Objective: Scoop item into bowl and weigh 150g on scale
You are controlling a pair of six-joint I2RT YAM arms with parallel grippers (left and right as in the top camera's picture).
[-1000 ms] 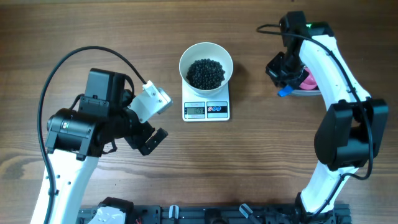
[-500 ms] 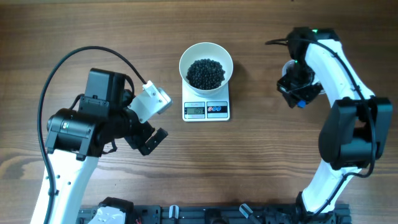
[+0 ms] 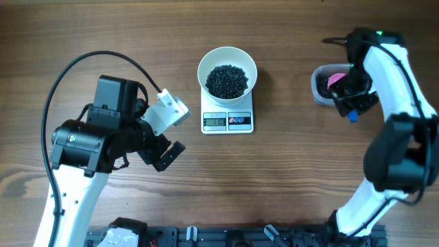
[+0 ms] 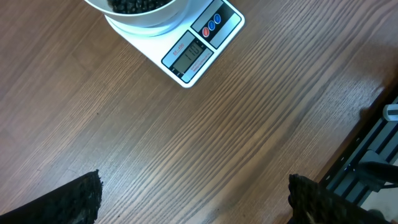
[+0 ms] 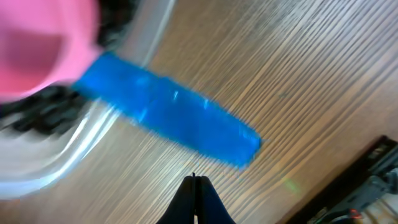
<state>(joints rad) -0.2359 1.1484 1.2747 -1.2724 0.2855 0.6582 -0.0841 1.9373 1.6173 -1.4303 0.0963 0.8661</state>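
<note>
bowl: round white bowl [image 3: 206, 68] [image 4: 146, 18], upright, seated on the platform of the scale [image 3: 227, 121] [image 4: 200, 42], near the middle of the table [image 3: 274, 178].
bowl contents: a heap of small glossy black beads [image 3: 227, 81] [image 4: 134, 5] covers the floor of the bowl; the white inner wall shows all round the heap.
scale: white, rectangular, front strip facing the robot; grey display [image 3: 215, 122] [image 4: 188, 55] on the left of the strip, three round buttons [image 3: 236, 120] [image 4: 211, 23] on the right. digits show but are not legible.
tub: clear plastic tub [image 3: 317, 86] [image 5: 93, 146], on the table well to the right of the scale.
tub contents: more dark beads, plus the pink cup of a scoop [image 3: 336, 77] [image 5: 43, 50]. the blue scoop handle [image 3: 352, 116] [image 5: 174, 118] slopes out over the tub rim above bare wood.
left gripper: left gripper [image 3: 168, 154] [image 4: 196, 202] hangs over bare table, left of and nearer the robot than the scale; fingers [image 4: 81, 199] spread wide, nothing between them.
right gripper: right gripper [image 3: 350, 108] [image 5: 194, 196] sits at the near right edge of the tub; fingers pressed together, nothing seen between them. the blue handle lies just beyond the tips; contact cannot be told, as the wrist view is blurred.
</note>
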